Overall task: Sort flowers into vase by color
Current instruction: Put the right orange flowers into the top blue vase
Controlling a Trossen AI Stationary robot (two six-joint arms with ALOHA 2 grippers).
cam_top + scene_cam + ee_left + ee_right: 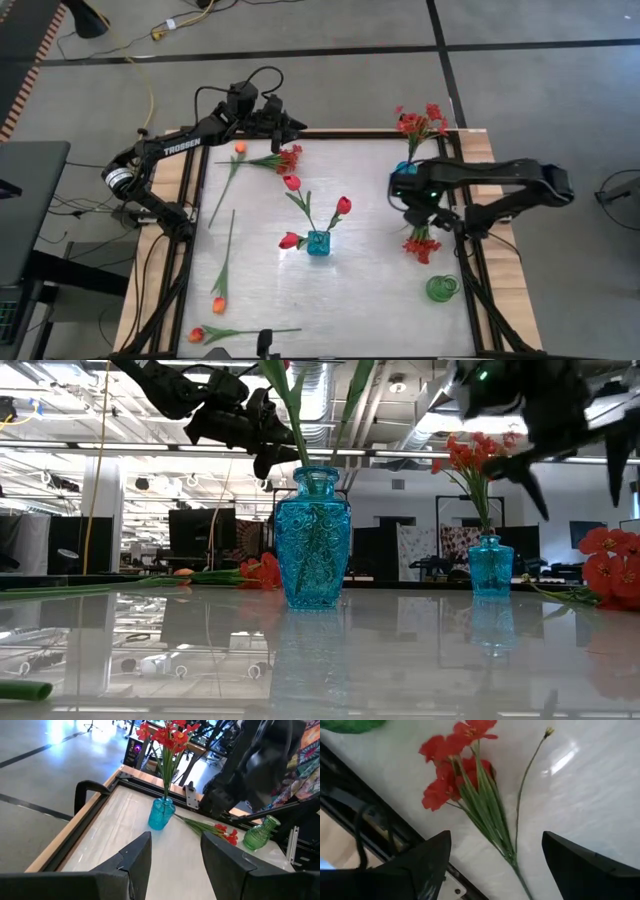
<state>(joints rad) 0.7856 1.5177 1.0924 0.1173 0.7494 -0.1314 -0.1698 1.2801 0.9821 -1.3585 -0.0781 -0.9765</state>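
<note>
This is a robotics lab set in a large open-plan office hall. Across the worktop (400, 650), the low view shows an exposed ceiling with ducts (330, 380) and strip lights, dark monitors (200, 530) on desks and a white column (103, 510). From above, a grey tiled floor (330, 75) surrounds the wooden-framed rig, with a yellow cable (150, 85) trailing across it.

The left arm reaches over the far left part of the table. Its left gripper (172, 862) has its two fingers apart with nothing between them. The right arm bends in from the right side. The right gripper (492, 865) points down, fingers spread wide and empty.
</note>
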